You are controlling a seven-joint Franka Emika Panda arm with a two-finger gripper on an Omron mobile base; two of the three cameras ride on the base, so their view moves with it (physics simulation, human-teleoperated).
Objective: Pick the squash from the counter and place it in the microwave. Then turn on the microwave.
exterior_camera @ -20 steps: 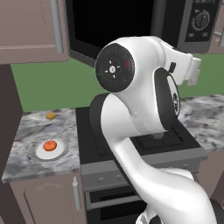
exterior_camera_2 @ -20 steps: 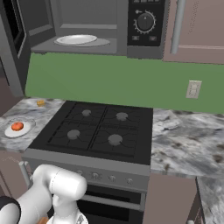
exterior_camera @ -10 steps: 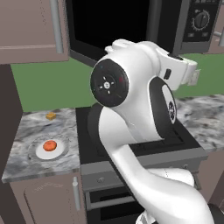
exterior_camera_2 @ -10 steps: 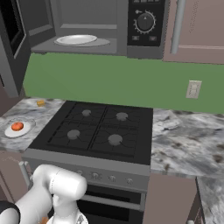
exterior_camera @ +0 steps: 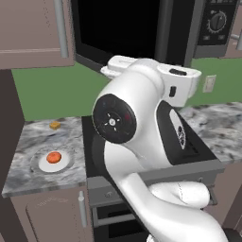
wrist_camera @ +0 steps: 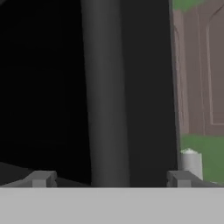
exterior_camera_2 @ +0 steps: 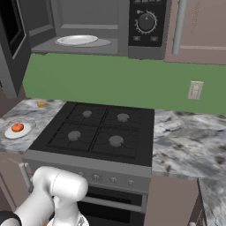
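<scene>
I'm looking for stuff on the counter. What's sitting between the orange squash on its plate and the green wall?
A tiny yellow-orange cube lies on the counter, behind the squash and its white plate, short of the green wall. The left base view shows it.

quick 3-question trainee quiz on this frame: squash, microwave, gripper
1. True or false: the squash lies on a white plate on the counter.
2. The microwave door is: A) open, B) shut.
3. What already sits inside the microwave?

Key
1. True.
2. A: the door stands swung out to the left, the cavity showing in the right base view.
3. A white dish. The gripper is open, its fingers either side of the door handle.
</scene>
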